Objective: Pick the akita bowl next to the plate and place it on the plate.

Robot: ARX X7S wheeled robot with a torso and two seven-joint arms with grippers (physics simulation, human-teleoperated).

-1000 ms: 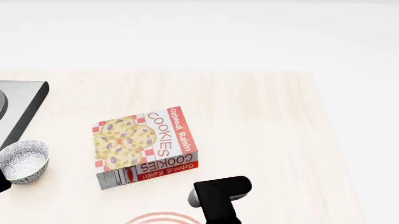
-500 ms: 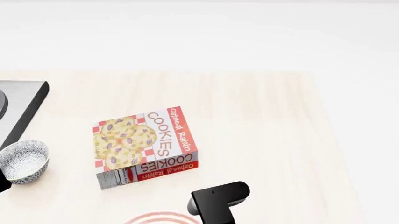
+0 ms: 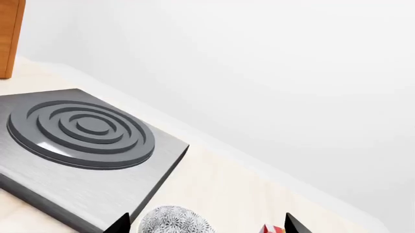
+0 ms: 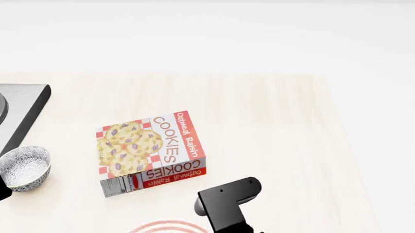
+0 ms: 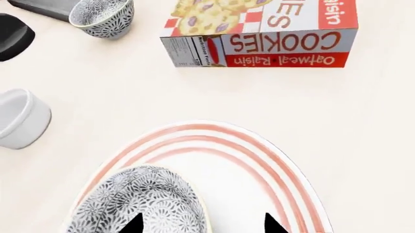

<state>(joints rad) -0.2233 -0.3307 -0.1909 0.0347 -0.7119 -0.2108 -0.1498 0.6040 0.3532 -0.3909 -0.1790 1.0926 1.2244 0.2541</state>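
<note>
On the plate (image 5: pixel 259 160) we see the akita bowl (image 5: pixel 139 201).
Our right gripper (image 5: pixel 201 224) hangs over it, tips spread, gripping nothing.

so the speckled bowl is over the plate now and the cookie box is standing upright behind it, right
Not quite. The cookie box is lying flat on the table, front face up, not standing; the head view shows it. The rest holds: in the right wrist view a speckled bowl is over the plate, between the open tips of the right gripper.
</note>
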